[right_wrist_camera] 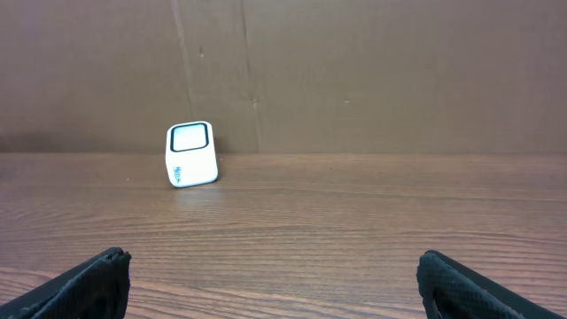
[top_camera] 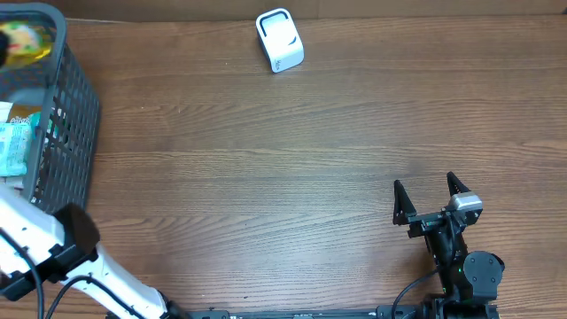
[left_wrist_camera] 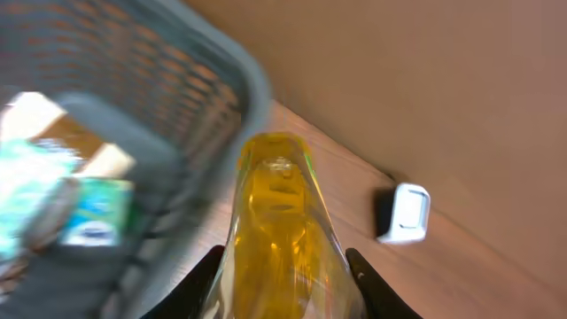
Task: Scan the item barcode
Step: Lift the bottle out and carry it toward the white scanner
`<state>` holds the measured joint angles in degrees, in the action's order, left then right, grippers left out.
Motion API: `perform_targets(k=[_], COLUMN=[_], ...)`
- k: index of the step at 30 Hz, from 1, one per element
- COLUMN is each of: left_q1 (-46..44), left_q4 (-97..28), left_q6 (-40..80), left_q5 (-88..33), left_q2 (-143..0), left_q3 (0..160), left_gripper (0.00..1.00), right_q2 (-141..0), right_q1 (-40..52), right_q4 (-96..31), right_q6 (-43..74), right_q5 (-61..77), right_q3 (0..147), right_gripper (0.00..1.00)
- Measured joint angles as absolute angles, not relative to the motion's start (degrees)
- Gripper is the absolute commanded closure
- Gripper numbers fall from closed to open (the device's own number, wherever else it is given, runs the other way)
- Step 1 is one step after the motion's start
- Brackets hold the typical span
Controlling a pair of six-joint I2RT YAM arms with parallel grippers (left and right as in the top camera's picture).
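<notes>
Sitting clamped between the left jaws, yellow bottle (left_wrist_camera: 282, 230); right jaws wide apart, well away.

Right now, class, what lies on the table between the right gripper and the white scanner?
Nothing: only bare wooden table separates the right gripper and the white scanner, seen in the overhead and right wrist views.

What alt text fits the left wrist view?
The left pincer grips a translucent yellow item beside a grey mesh basket holding packets. A white scanner sits on the wooden table at frame right. Image is blurred.
</notes>
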<state>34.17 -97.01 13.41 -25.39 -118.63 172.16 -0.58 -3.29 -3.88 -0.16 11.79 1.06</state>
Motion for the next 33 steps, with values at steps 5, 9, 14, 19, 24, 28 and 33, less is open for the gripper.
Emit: perform_targets(k=[5, 9, 14, 19, 24, 28, 33], left_q1=[25.15, 17.72, 7.79, -2.15, -10.68, -15.68, -20.69], left_q4=[-97.06, -97.06, -97.06, -97.06, -97.03, -96.95, -95.33], left_q6=[13.45, 13.47, 13.61, 14.09, 15.44, 17.15, 18.31], left_q5=[-25.98, -24.6, -21.47, -17.47, -14.17, -13.21, -12.78], left_q2=[-118.63, -118.63, -118.63, -118.63, -118.63, -118.63, -118.63], left_q3=[172.24, 172.24, 172.22, 170.76, 165.75, 161.01, 154.04], left_gripper=[0.83, 0.83, 0.85, 0.89, 0.96, 0.95, 0.96], right_q2=[-0.58, -0.58, -0.58, -0.58, -0.58, -0.58, -0.58], right_q1=[-3.29, -3.31, -3.29, -3.29, -3.29, -3.29, -3.29], right_q4=[-3.88, -3.9, -3.88, -3.88, -3.88, -3.9, -3.88], right_q6=[-0.19, -0.16, -0.14, -0.14, -0.14, -0.14, -0.14], right_q5=[11.81, 11.81, 11.81, 11.84, 11.84, 11.84, 11.86], right_q3=[1.06, 1.06, 1.06, 1.06, 1.06, 1.06, 1.06], right_gripper=[0.0, 0.0, 0.0, 0.0, 0.0, 0.0, 0.0])
